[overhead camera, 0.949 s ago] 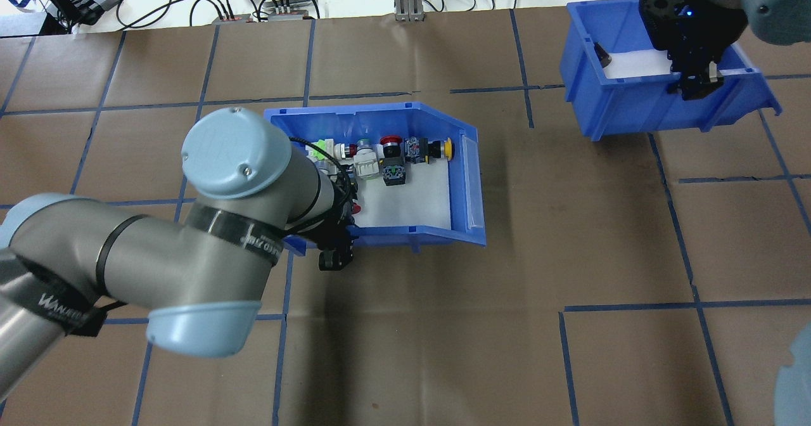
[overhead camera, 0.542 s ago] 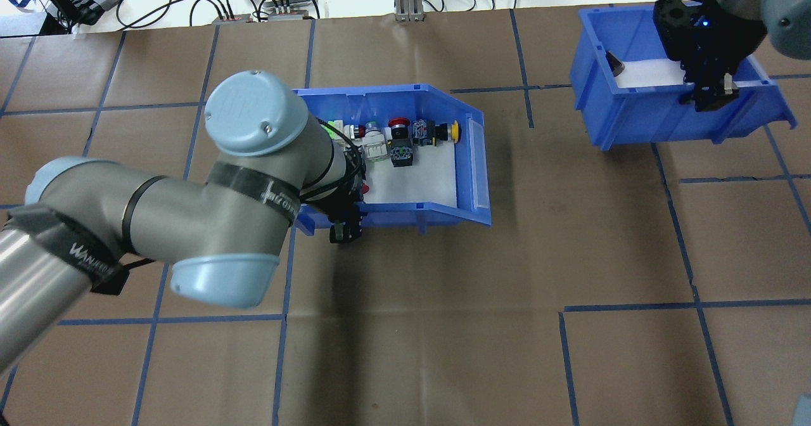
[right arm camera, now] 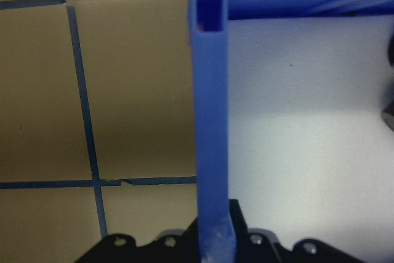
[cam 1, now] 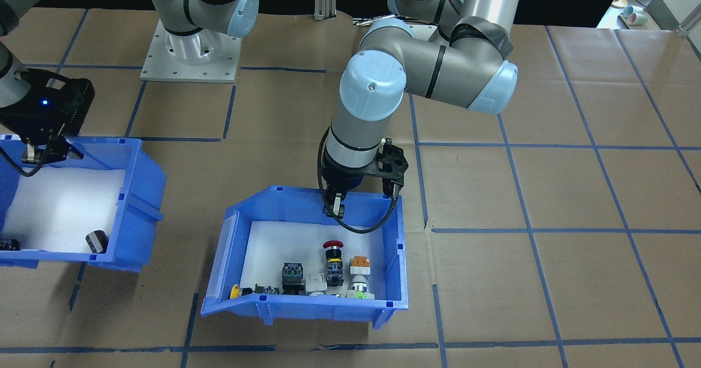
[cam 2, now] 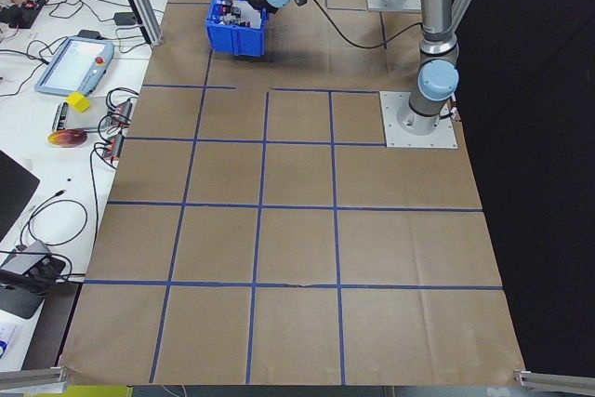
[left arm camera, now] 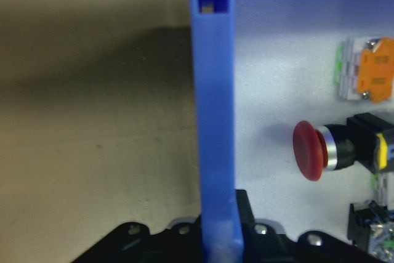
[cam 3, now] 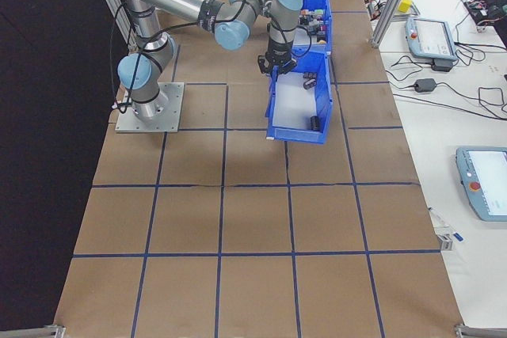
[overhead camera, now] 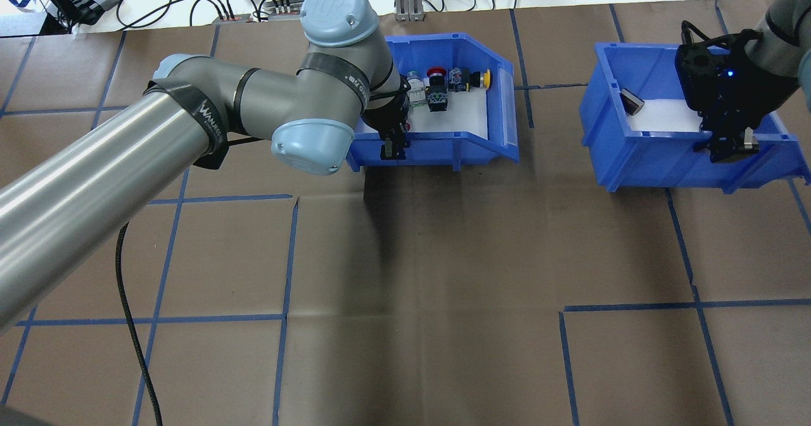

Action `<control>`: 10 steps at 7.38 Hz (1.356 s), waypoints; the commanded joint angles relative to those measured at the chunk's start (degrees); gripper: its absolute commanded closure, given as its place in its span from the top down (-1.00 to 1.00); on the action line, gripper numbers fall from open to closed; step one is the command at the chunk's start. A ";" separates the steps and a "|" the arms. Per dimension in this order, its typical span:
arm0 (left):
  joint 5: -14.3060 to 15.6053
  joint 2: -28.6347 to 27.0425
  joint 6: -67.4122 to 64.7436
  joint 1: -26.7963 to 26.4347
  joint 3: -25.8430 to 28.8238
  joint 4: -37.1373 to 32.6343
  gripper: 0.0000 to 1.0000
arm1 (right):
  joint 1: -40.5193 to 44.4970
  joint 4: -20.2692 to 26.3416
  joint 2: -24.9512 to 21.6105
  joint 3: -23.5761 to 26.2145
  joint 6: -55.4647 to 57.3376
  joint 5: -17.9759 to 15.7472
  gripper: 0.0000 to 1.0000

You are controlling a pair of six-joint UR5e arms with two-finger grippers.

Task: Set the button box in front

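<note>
My left gripper (overhead camera: 388,149) clamped on near side wall of button box (overhead camera: 481,139), wall running up between my fingers in wrist view. Box at far table edge, buttons along far wall. My right gripper (overhead camera: 728,149) pinches wall of second blue bin (overhead camera: 640,167).

Readable text is scarce. "UR" logo embossed on the pale blue joint cap (overhead camera: 334,6) of the left arm (overhead camera: 114,153), seen from overhead. Black strap (overhead camera: 209,118) round that arm carries white lettering, starts "WAN", rest not legible. A second strap (overhead camera: 336,74) nearer the wrist has white print too small to read.
</note>
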 commanded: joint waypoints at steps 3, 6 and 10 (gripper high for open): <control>0.87 -1.93 -0.39 0.36 2.13 -0.84 -0.31 | 0.08 -0.03 -5.09 5.88 -0.37 -0.08 -0.86; 4.82 -0.63 -0.39 0.36 3.18 -1.36 0.43 | 0.69 0.06 -6.07 7.21 -0.37 0.01 -0.86; 8.05 7.72 22.52 0.89 6.88 -19.60 0.95 | 1.66 0.06 -11.15 12.90 -0.37 0.01 -0.86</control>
